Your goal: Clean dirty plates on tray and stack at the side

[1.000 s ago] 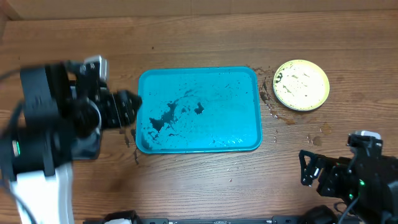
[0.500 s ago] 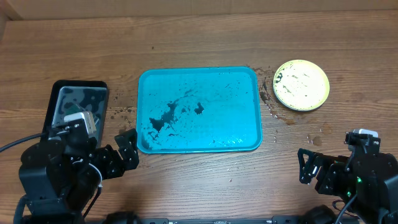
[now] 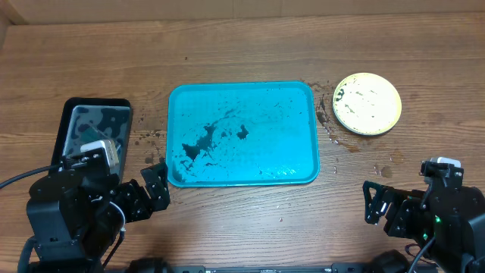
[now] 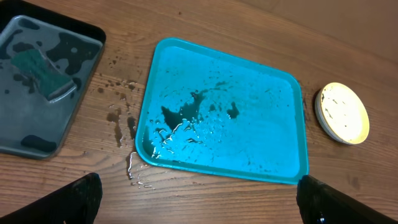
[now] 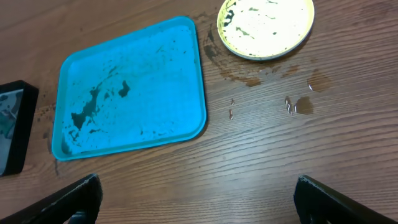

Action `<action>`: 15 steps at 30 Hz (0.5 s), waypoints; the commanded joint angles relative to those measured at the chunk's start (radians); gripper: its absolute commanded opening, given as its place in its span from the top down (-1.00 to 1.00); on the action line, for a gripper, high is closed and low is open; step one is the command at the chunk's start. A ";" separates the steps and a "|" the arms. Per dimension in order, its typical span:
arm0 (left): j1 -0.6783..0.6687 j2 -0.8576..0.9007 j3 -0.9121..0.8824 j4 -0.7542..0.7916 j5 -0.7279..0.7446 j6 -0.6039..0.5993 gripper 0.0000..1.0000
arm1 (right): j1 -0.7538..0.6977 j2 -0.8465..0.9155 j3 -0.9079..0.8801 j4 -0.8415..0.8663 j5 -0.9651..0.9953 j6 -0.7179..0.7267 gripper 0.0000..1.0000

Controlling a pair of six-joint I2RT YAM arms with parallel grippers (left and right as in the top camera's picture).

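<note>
At my far left, the glossy black rectangular tray (image 3: pixel 106 121) holds a film of water and a green sponge (image 4: pixel 42 70). My left claw (image 3: pixel 156 187) hangs spread wide by the near-left corner of the tray (image 3: pixel 288 121), smooth turquoise plastic with rounded corners, wet and smeared black. The plates (image 3: pixel 367 104) sit stacked on the wood-grain worktop (image 3: pixel 250 227) right of it, the yellow-green rim uppermost. My right claw (image 3: pixel 373 203) is spread wide too.
</note>
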 commanded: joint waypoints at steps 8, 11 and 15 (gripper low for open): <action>-0.006 0.002 -0.008 0.000 -0.012 -0.009 -0.99 | -0.019 -0.030 -0.014 0.060 0.043 -0.001 -1.00; -0.006 0.002 -0.008 0.000 -0.012 -0.009 -1.00 | -0.086 -0.074 -0.092 0.211 0.027 -0.081 -1.00; -0.006 0.002 -0.008 0.000 -0.012 -0.009 -1.00 | -0.206 -0.165 -0.300 0.504 -0.169 -0.311 -1.00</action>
